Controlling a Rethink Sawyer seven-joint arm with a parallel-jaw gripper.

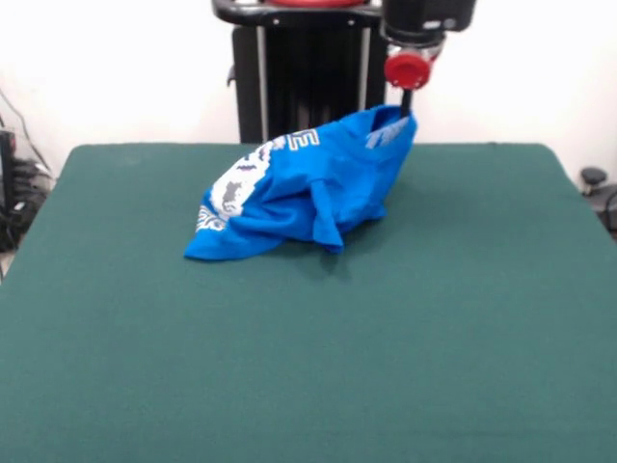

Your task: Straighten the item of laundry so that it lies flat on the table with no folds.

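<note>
The bright blue T-shirt (308, 188) lies crumpled on the far middle of the dark green table (308, 367), with its white pixel graphic and block lettering showing on its left part. Its upper right corner is lifted off the table and hangs from my gripper (407, 114). The gripper comes down from the arm at the top, below a red round part (408, 69). It is shut on that raised corner of the shirt. The lower left of the shirt rests on the cloth in folds.
The robot's black pedestal (299, 87) stands behind the table's far edge. Cables and gear (14, 193) lie off the left edge, and a dark object (596, 183) sits off the right edge.
</note>
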